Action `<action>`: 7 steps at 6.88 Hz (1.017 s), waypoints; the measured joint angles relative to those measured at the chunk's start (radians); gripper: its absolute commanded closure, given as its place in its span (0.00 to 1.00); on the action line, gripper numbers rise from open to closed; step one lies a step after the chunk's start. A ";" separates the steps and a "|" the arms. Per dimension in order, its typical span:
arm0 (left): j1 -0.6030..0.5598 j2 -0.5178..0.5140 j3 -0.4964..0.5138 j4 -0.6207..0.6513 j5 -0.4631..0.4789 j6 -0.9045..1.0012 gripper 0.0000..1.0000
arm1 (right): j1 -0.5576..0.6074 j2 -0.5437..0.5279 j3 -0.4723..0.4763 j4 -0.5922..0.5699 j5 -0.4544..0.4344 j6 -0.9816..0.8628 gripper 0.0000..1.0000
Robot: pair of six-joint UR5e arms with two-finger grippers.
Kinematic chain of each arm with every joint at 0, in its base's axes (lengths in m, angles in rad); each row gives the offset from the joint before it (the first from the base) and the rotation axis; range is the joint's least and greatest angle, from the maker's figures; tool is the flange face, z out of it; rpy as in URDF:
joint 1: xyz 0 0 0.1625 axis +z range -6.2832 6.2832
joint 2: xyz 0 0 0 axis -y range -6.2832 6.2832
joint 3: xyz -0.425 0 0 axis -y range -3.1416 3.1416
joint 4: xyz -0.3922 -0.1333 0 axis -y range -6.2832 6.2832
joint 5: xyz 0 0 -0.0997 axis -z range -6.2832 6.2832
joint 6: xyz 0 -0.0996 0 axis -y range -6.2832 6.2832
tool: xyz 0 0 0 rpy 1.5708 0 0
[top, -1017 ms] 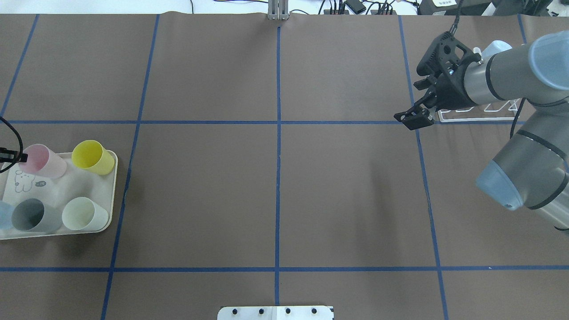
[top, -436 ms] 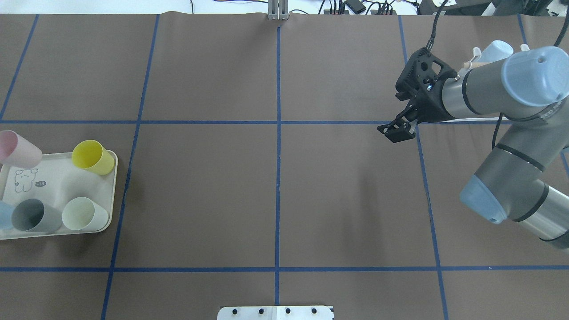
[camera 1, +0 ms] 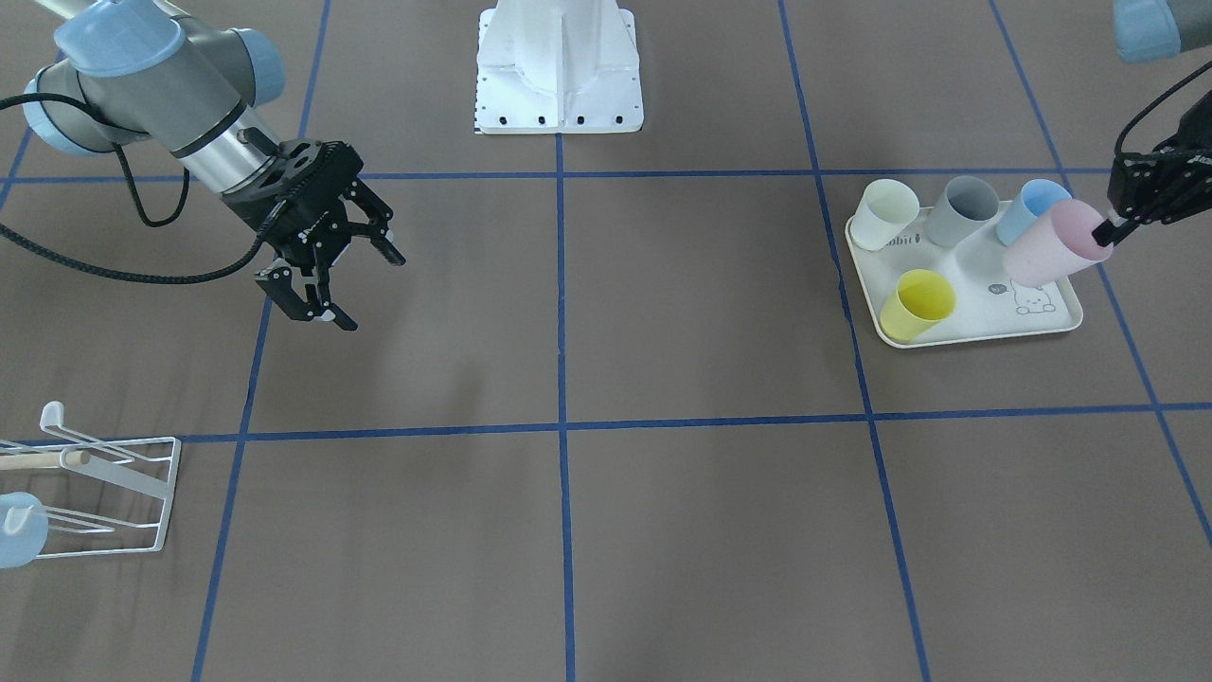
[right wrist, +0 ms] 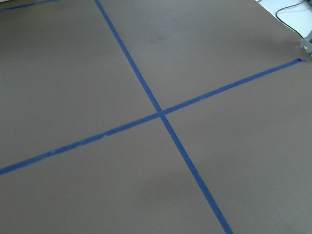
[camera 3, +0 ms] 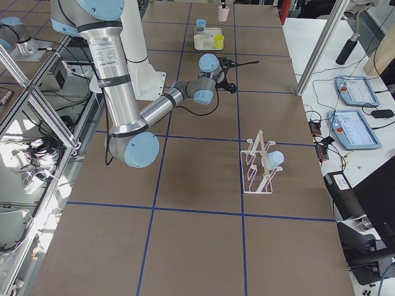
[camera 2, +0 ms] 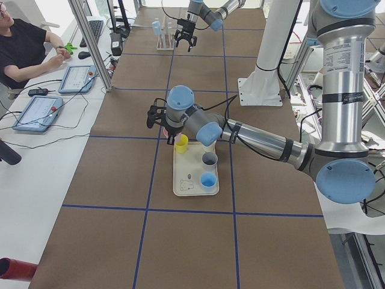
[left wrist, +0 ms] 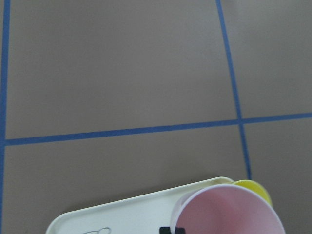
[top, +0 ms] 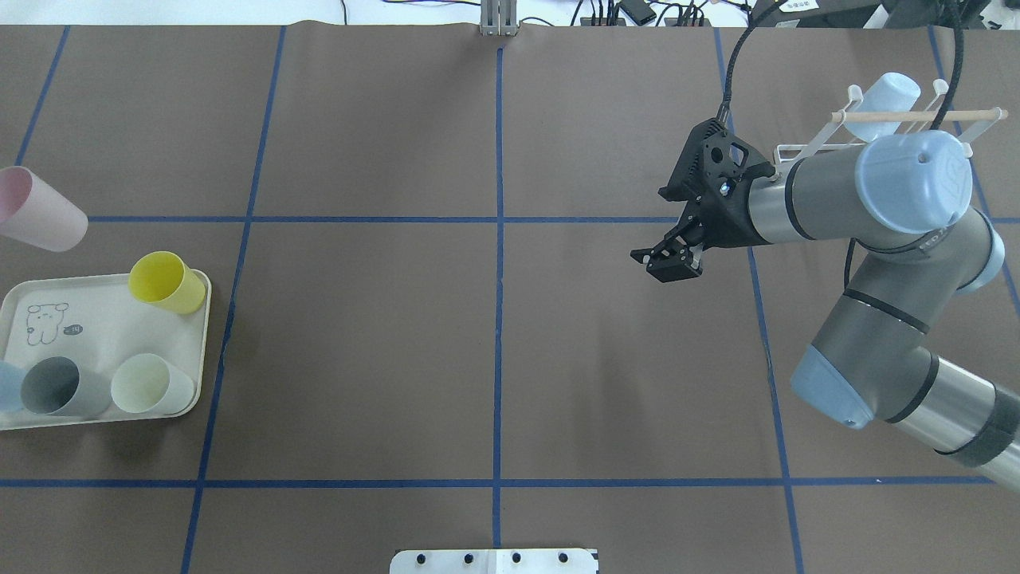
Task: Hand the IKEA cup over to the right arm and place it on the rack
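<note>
Here's the table (top: 358, 359), one long surface under flat brown paper, cut into big rectangles by blue tape lines (top: 499, 319). Out at the robot's left end sits the cream tray (top: 96, 339), a little bear drawing on its floor, tucked just inside a tape corner. Way over at the right end stands the white wire rack (camera 1: 121, 468), its wooden rod (top: 916, 116) lying across the prongs. At the middle of the robot's side, the white base plate (camera 1: 559, 104) sits on the centre tape line.
</note>
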State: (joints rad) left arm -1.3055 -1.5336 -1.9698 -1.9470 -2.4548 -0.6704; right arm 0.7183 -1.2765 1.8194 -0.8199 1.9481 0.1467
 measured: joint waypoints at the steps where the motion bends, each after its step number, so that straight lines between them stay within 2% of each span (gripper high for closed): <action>1: -0.001 -0.051 -0.034 0.018 -0.050 -0.119 1.00 | -0.017 0.004 -0.025 0.086 -0.002 0.006 0.01; 2: 0.011 -0.094 -0.053 -0.031 -0.073 -0.281 1.00 | -0.033 0.007 -0.057 0.181 -0.003 0.019 0.01; 3: 0.048 -0.117 -0.055 -0.133 -0.077 -0.450 1.00 | -0.048 0.008 -0.086 0.266 -0.003 0.033 0.01; 5: 0.180 -0.195 -0.041 -0.335 -0.049 -0.787 1.00 | -0.077 0.018 -0.113 0.357 -0.003 0.048 0.01; 7: 0.358 -0.325 -0.030 -0.378 0.097 -1.011 1.00 | -0.103 0.031 -0.119 0.417 -0.014 0.059 0.02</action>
State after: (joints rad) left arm -0.9471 -1.8589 -1.9998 -2.3251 -2.3574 -1.6818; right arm 0.6158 -1.2453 1.7004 -0.4024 1.9346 0.2058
